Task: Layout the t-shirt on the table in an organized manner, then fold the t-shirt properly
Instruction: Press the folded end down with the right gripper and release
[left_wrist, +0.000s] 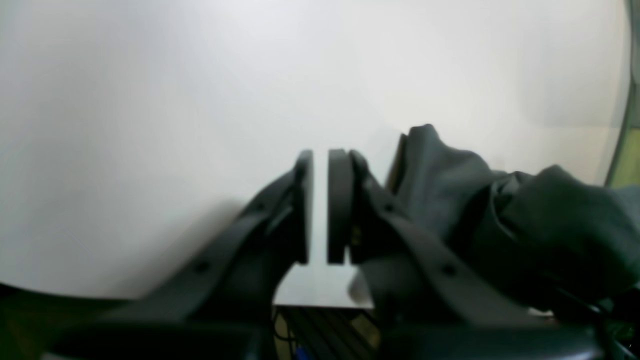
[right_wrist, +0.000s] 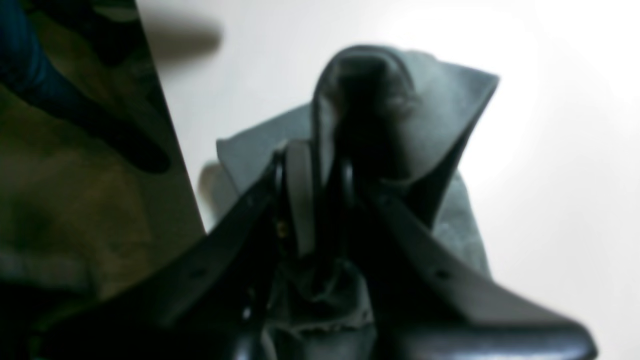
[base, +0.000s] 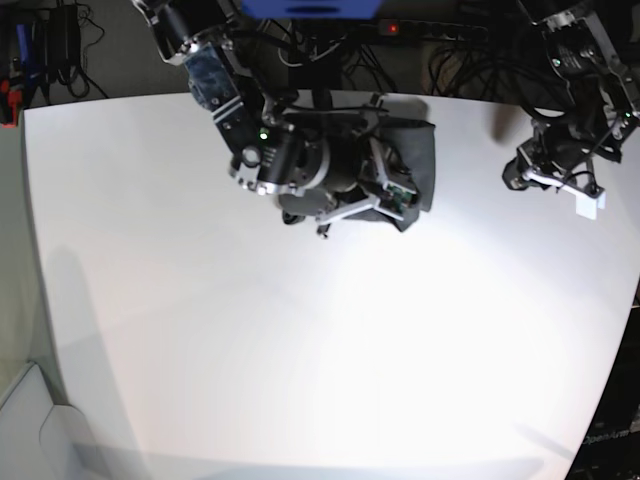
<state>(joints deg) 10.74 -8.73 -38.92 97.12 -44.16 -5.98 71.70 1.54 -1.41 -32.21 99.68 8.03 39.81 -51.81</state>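
Observation:
The dark grey t-shirt (base: 415, 150) lies bunched at the far middle of the white table (base: 300, 350). My right gripper (base: 385, 195) reaches into the bunch. In the right wrist view that gripper (right_wrist: 320, 150) is shut on a fold of the t-shirt (right_wrist: 430, 100), which rises past its fingertips. My left gripper (base: 560, 185) hovers at the far right, apart from the cloth. In the left wrist view its (left_wrist: 320, 155) pads stand almost together with only bare table (left_wrist: 150, 100) showing in the thin slit. The t-shirt (left_wrist: 500, 210) is heaped to its right.
Cables and dark equipment (base: 440, 45) sit beyond the table's far edge. The table's edge (right_wrist: 170, 130) runs close beside the right gripper, with floor beyond it. The table's right edge (left_wrist: 620, 125) shows past the shirt in the left wrist view.

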